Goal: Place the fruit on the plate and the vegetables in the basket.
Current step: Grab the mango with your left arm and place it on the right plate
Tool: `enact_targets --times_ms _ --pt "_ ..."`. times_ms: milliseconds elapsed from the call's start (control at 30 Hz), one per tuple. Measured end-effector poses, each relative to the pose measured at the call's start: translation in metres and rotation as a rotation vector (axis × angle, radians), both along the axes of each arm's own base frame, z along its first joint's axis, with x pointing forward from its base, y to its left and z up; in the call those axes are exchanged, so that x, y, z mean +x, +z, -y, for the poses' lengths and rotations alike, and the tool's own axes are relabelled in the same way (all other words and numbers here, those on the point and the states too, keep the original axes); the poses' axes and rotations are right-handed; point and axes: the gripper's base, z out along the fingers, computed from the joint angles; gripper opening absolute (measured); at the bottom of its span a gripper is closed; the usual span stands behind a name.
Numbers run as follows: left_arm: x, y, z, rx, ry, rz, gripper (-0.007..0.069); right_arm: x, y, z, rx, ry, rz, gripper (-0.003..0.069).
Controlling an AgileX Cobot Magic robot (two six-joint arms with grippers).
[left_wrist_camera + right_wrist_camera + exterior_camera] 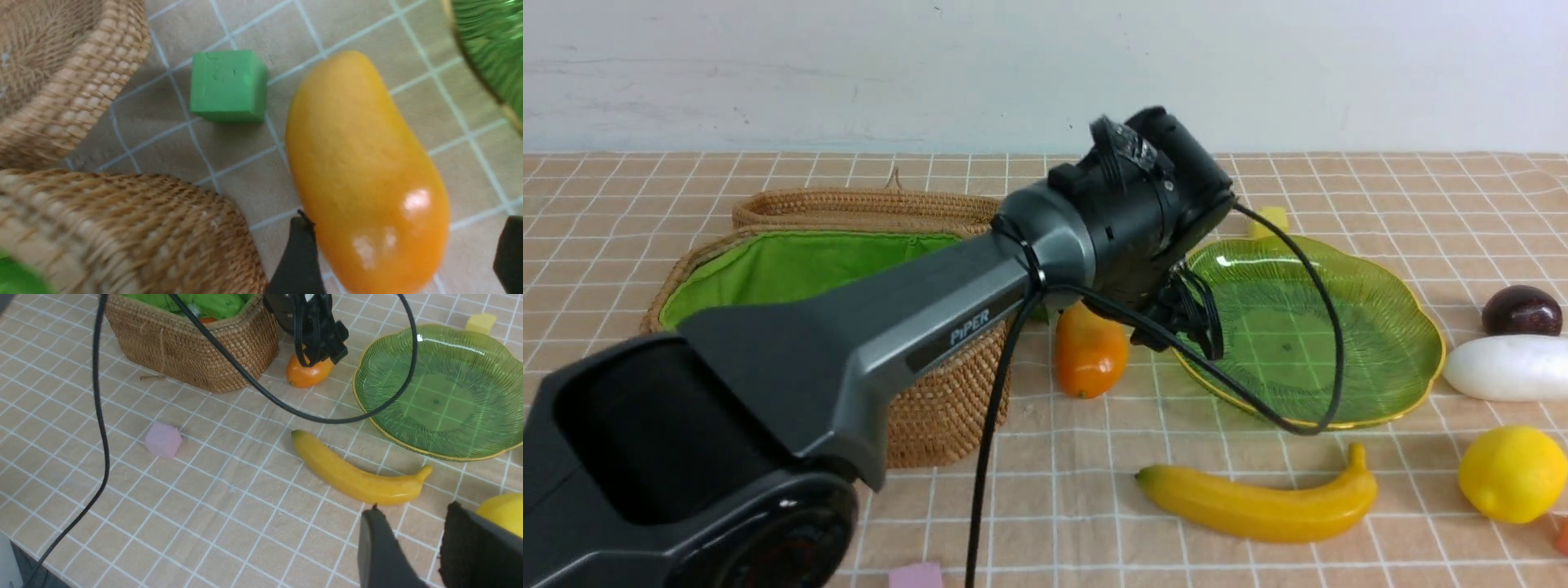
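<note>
Left wrist view shows the left gripper [403, 228] spread wide and straddling the mango [359, 163], which lies between the basket [931, 416] on the left and the plate [1388, 327] on the right. The right gripper [412, 512] hangs with its jaws parted, high above the table and well short of the banana [355, 477].

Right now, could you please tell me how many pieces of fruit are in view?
4: mango between basket and plate; banana nearer than the plate; lemon right of the banana; dark ball right of the plate. The left arm may hide others.

Staged tabletop test setup: checked tablecloth [1421, 188], bare white wall [849, 65].
</note>
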Motion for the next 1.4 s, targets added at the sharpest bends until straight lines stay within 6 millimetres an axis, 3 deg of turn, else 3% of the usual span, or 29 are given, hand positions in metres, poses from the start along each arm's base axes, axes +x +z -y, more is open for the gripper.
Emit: enact_targets --times_ms 100,400,1000,1267,1333,1367,1400 --pt "0.004 -0.018 0.005 -0.005 -0.004 -0.009 0.0590 -0.006 0.001 0.002 0.008 0.000 0.022 0.0237" --pt "0.012 -0.041 0.007 0.047 0.002 0.021 0.0589 -0.009 -0.001 0.003 -0.002 0.005 0.005 0.0237" --pt "0.017 -0.058 0.008 0.079 -0.003 0.041 0.0558 -0.009 -0.002 0.003 -0.010 0.008 -0.010 0.0239" --pt "0.016 -0.043 0.006 0.076 0.046 0.019 0.0558 -0.005 -0.001 0.008 -0.026 -0.055 0.023 0.0240" --pt "0.012 -0.018 0.008 0.051 0.062 0.040 0.0558 -0.002 0.002 0.012 -0.020 -0.119 0.048 0.0240" --pt "0.012 -0.017 0.009 0.050 0.060 0.042 0.0558 -0.002 0.002 0.013 -0.015 -0.128 0.047 0.0240" --pt "0.007 0.007 0.013 0.014 0.041 0.077 0.0558 0.000 0.005 0.016 -0.010 -0.172 0.066 0.0240"
